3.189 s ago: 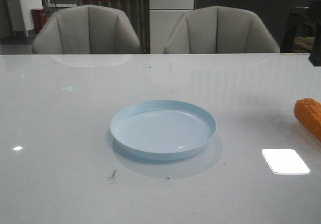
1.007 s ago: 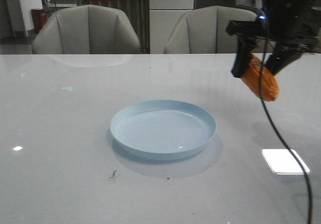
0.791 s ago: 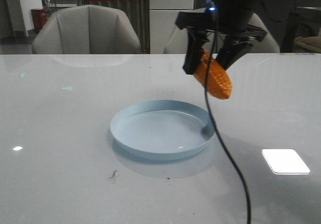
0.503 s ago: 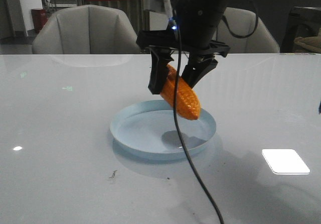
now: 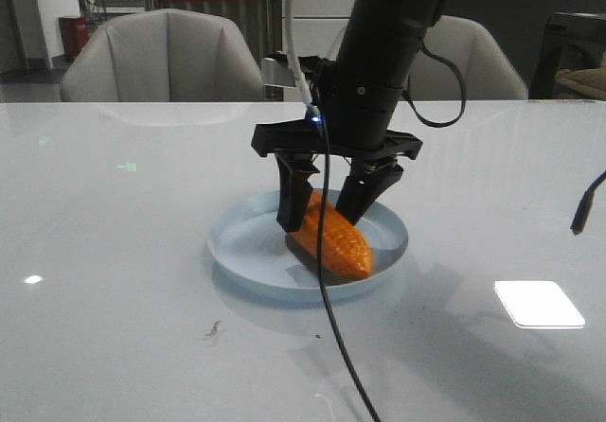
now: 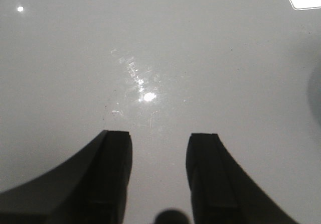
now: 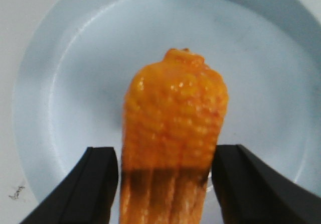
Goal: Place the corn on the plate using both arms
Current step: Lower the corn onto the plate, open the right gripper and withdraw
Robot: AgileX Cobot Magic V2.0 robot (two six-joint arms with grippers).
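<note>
Orange tapered corn cob with bumpy kernel rows [image 5: 329, 240] lies in the round shallow pale-blue plate with low raised rim [image 5: 227, 252], tilted, narrow end toward the camera and apparently resting on the plate floor. Right gripper [image 5: 327, 206] straddles the thick end; in the right wrist view the cob [image 7: 173, 133] sits between the black fingers [image 7: 98, 181] with a thin gap on each side, so the jaws look slightly parted, no longer pinching. Left gripper [image 6: 158, 176] hangs over bare glossy white tabletop [image 6: 160, 58], jaws apart, holding nothing. Judgement: cob likely light, rigid plastic; bumpy surface gives good purchase. Best hold is across the thick mid-body; rounded shape may roll on the smooth plate
</note>
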